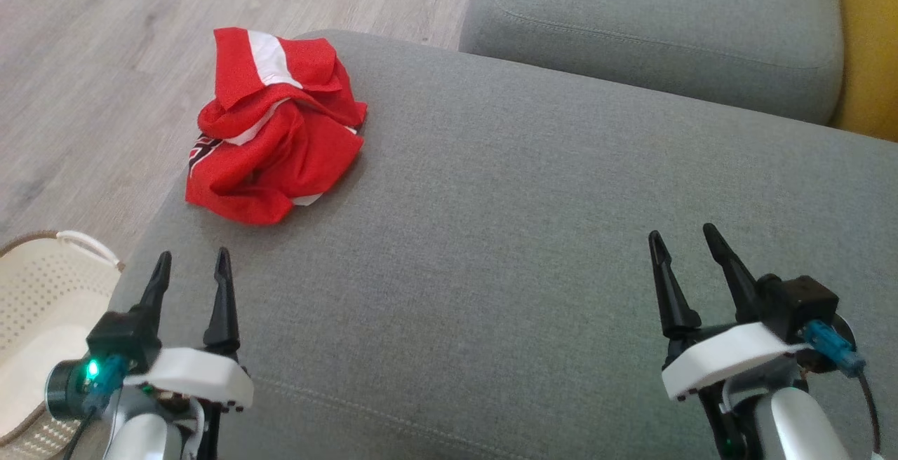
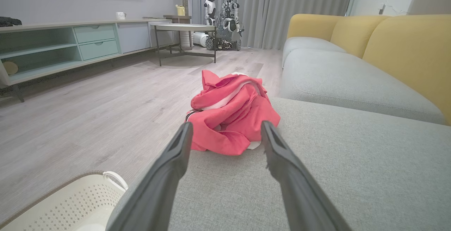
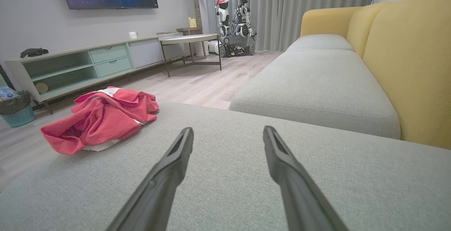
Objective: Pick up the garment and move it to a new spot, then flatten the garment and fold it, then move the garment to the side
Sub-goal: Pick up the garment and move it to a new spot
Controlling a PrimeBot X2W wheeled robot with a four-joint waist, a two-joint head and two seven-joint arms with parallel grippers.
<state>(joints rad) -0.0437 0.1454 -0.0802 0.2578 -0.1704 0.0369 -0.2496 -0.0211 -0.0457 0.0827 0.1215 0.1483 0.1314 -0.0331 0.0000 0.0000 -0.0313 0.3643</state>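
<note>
A crumpled red and white garment (image 1: pixel 270 127) lies in a heap at the far left corner of the grey sofa cushion (image 1: pixel 533 235). My left gripper (image 1: pixel 193 267) hovers open over the cushion's near left part, a short way in front of the heap and empty. In the left wrist view the garment (image 2: pixel 230 113) sits straight ahead beyond the spread fingertips of the left gripper (image 2: pixel 227 129). My right gripper (image 1: pixel 680 239) is open and empty at the near right, far from the garment (image 3: pixel 100 118), which lies to the left of the right gripper (image 3: pixel 228 134) in its wrist view.
A cream perforated basket (image 1: pixel 38 327) stands on the wooden floor (image 1: pixel 91 60) left of the sofa. A second grey seat cushion (image 1: pixel 659 25) adjoins at the back, with yellow backrests (image 3: pixel 405 58) on the right. A TV cabinet (image 2: pixel 70 44), a round table (image 2: pixel 185 28) and another robot (image 2: pixel 225 19) stand across the room.
</note>
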